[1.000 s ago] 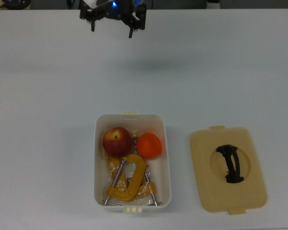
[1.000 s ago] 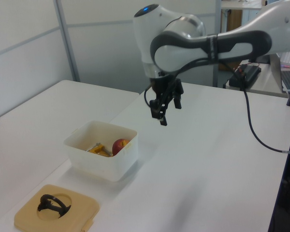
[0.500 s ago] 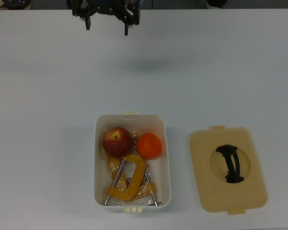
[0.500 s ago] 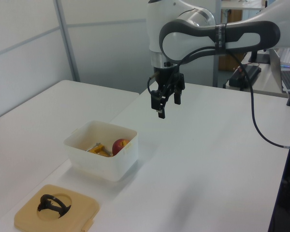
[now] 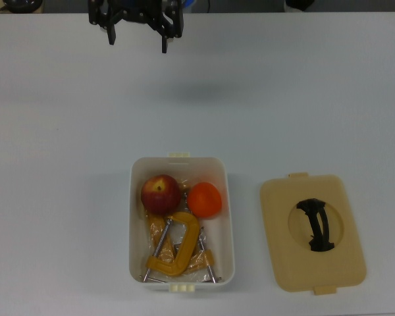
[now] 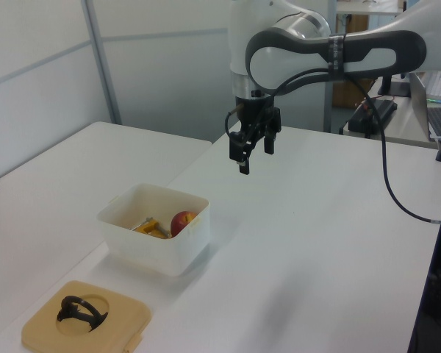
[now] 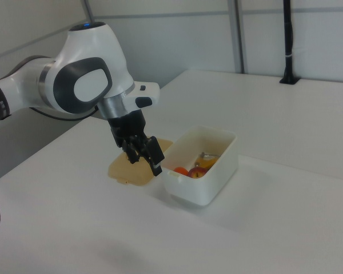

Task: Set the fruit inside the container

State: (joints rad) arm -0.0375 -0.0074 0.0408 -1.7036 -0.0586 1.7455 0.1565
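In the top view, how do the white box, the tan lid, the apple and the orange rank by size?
Largest to smallest in the top view:
1. White box and tan lid: too alike to rank.
2. Apple.
3. Orange, slightly smaller than the apple.

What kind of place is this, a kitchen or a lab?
Probably a robotics lab: a robot arm over a bare white table, plain partition walls, and desks with cables behind.

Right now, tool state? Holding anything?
Tool: open, holding nothing, in the air away from the white rectangular plastic box.
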